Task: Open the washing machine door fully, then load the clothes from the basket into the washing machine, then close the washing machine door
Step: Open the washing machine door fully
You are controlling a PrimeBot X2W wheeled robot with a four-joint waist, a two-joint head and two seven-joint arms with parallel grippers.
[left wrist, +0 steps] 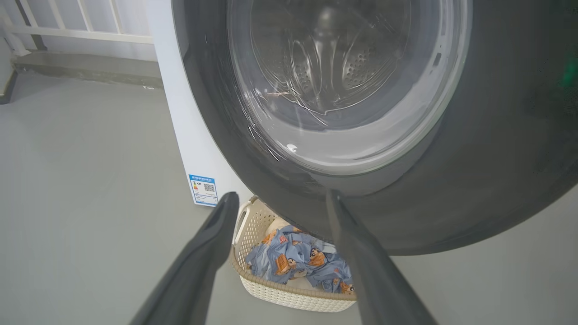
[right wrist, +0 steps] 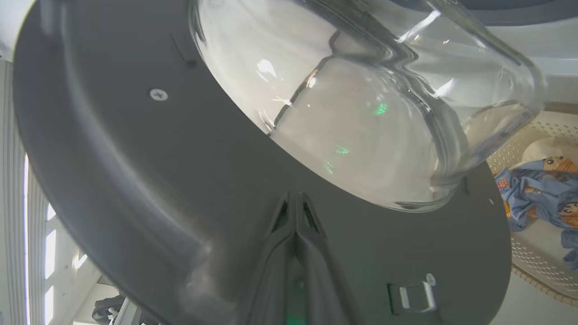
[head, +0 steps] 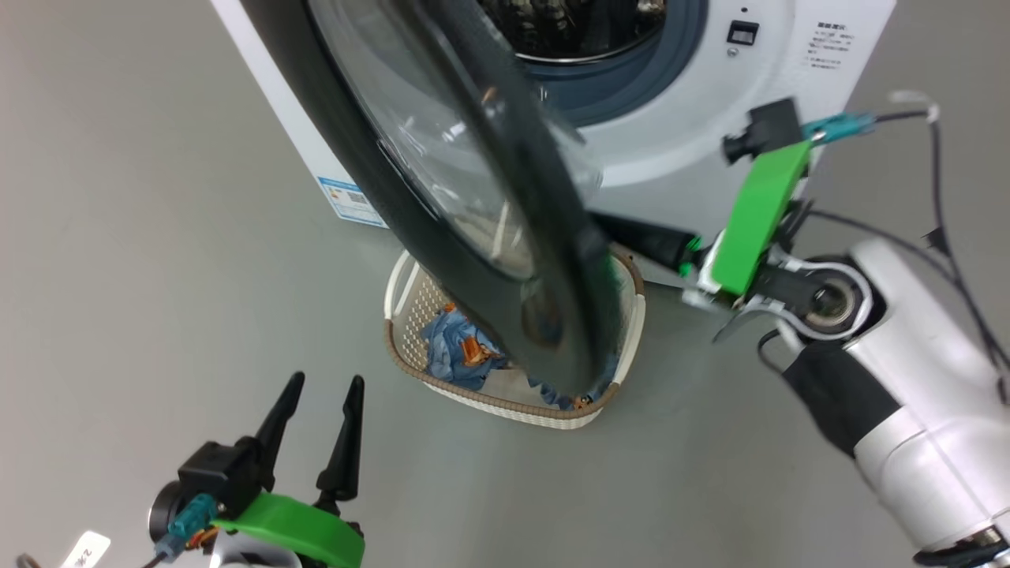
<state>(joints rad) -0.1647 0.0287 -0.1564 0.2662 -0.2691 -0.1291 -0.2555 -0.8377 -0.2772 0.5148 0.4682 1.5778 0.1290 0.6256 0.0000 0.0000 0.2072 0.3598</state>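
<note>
- The washing machine door [left wrist: 496,158] had a glossy black rim outside, pretty reflective. Its inner face looked like matt dark grey plastic, with one shiny metal screw [right wrist: 158,94].
- Its window [right wrist: 361,113] was clear, smooth glass, loads of glare.
- The washing machine [head: 694,142] body was smooth white, the drum [left wrist: 356,63] perforated steel, the gasket [head: 623,87] dull grey-blue rubber.
- The basket [head: 521,412] was cream plastic full of holes, with a brown woven-look rim band.
- The clothes [left wrist: 298,262] were soft, crumpled printed cloth.
- The floor [head: 118,276] was smooth grey with a faint sheen.
</note>
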